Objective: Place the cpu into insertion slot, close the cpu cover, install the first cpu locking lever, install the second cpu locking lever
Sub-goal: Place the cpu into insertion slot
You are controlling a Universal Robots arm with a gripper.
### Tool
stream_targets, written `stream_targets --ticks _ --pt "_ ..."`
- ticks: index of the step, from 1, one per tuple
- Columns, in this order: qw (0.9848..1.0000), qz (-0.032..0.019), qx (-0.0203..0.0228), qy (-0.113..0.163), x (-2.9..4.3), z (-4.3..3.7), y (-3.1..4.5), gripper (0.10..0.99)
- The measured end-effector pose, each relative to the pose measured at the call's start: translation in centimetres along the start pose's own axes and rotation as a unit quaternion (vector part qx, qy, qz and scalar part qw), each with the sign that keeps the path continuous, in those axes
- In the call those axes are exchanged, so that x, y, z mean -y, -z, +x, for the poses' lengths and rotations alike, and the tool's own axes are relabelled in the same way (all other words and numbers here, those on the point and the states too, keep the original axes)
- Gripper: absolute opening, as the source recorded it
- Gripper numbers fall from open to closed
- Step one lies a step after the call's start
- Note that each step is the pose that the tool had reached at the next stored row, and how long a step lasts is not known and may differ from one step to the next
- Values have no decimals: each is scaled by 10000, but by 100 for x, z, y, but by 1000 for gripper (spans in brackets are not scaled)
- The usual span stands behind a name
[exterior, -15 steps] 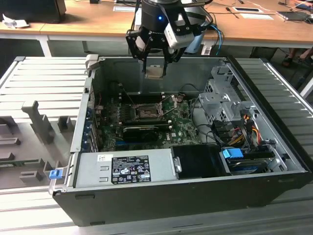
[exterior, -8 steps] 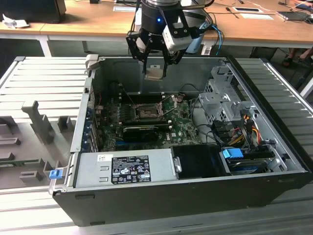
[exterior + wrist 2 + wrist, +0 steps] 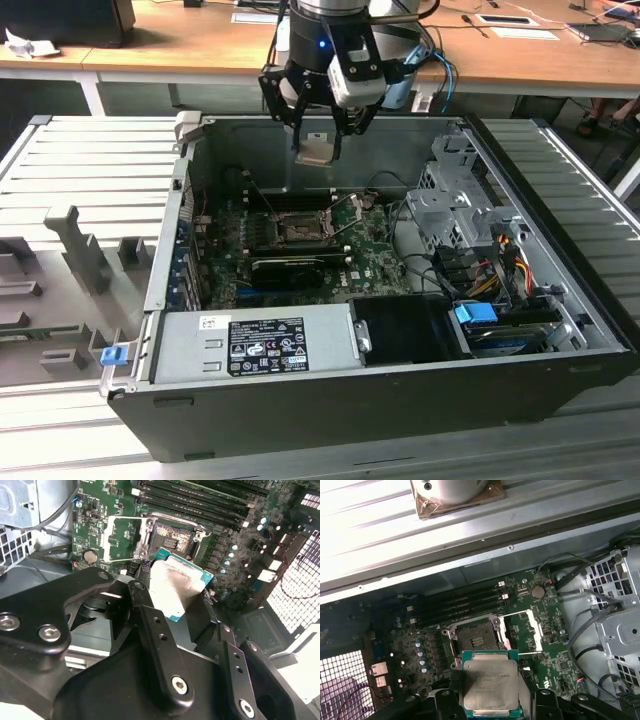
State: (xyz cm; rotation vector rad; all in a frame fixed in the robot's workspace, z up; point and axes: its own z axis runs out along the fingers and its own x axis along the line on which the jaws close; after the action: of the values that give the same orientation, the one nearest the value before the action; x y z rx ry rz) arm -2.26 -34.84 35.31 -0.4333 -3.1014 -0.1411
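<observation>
Black pincer fingers (image 3: 150,625) are seen nearest the lens in the second wrist view. The pincer (image 3: 320,132) is wide open around the cpu (image 3: 316,150), which is clamped by two opposite edges between the fingertips. Its metal face is turned toward both wrist cameras.

In the exterior view the chip is held at the upper centre of the frame, in the air, above the open computer case (image 3: 300,400). The insertion slot (image 3: 298,228) is found lower, near the frame's centre, well apart from the chip. No contact between the two is shown. The cpu cover (image 3: 533,626) is swung open just beside the slot, so the pin field is exposed.

Hazards, as judged:
- Pins may be bent if the chip is lowered tilted or offset, since the slot is only slightly larger than the chip.
- Grip may be lost, because only thin edges are clamped; a dropped chip would land on the exposed pins or the board.
- The raised cover may be struck by a finger if the descent is made too close to it.
- Seating may be prevented if the chip's rotation is not matched to the slot.
</observation>
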Motion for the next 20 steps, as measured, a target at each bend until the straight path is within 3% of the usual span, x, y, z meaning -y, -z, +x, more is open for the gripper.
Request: stream_targets --ticks 8,14,18,20 --pt "9992 -8 36 -409 2 -1 -25 525" --pt "9972 -15 67 -749 4 -1 -43 525" --pt "9936 -22 100 -1123 6 -1 -68 525" --pt "9894 -28 128 -1444 8 -2 -88 525"
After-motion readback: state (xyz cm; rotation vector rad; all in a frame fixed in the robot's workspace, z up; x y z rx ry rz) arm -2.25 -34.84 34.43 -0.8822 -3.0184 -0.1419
